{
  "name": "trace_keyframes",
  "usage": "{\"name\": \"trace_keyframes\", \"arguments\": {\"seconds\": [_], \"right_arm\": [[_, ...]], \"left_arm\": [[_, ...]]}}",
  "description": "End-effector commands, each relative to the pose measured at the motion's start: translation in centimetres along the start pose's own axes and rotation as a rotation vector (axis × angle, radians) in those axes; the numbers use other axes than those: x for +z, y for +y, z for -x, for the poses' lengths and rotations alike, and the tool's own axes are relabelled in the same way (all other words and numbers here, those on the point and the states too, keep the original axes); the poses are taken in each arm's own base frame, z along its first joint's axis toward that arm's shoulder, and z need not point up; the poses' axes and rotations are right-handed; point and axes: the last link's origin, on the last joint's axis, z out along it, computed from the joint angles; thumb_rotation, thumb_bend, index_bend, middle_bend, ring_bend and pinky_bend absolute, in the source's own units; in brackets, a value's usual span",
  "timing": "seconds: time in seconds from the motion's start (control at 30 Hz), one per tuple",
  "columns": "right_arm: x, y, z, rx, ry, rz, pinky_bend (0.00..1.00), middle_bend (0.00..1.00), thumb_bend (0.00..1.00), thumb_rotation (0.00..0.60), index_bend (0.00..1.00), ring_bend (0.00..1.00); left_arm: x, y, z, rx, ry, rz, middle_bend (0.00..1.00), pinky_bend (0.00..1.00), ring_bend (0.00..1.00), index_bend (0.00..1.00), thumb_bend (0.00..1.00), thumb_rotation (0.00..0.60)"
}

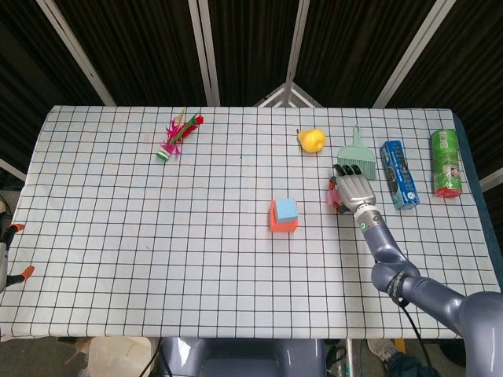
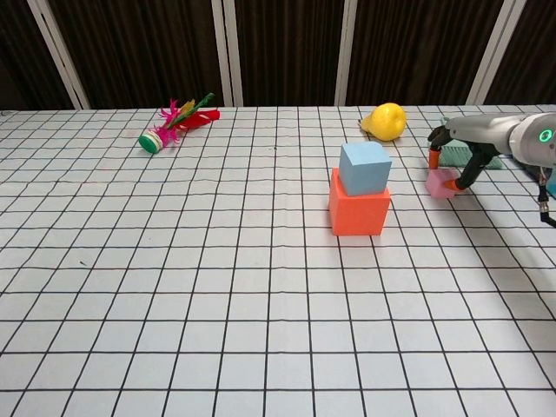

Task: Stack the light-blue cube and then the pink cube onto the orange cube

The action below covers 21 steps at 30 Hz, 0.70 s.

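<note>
The light-blue cube (image 2: 365, 167) (image 1: 286, 208) sits on top of the orange cube (image 2: 359, 212) (image 1: 280, 225) near the middle of the table. To their right, my right hand (image 2: 460, 143) (image 1: 351, 187) reaches down over the pink cube (image 2: 441, 183) (image 1: 331, 199) and pinches it between thumb and a finger. The cube is slightly tilted, at table level. In the head view the hand hides only part of it. Only orange fingertips (image 1: 16, 228) of my left hand (image 1: 9, 253) show off the table's left edge, spread apart and holding nothing.
A yellow pear-shaped toy (image 2: 386, 121) lies behind the stack. A green dustpan (image 1: 357, 159), a blue box (image 1: 398, 173) and a green can (image 1: 446, 162) stand to the right. A feathered shuttlecock (image 2: 174, 123) lies at the far left.
</note>
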Motion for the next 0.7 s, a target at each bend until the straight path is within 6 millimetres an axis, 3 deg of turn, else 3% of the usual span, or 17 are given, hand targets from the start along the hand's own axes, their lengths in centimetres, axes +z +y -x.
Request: {"name": "trace_keyframes", "arguments": {"seconds": [0.03,0.7], "right_arm": [[0.10,-0.12,0.18,-0.001,-0.005,0.001,0.00,0.07,0.43,0.600,0.40,0.07],[0.19,-0.08,0.04,0.003,-0.005,0.006,0.00,0.07,0.43,0.600,0.46,0.07]], "left_arm": [[0.01,0.00,0.00,0.001,0.000,0.000,0.01,0.02,0.00,0.21,0.21,0.600],[0.07,0.10,0.13,0.004,-0.004,0.002,0.01,0.02,0.00,0.21,0.21,0.600]]}}
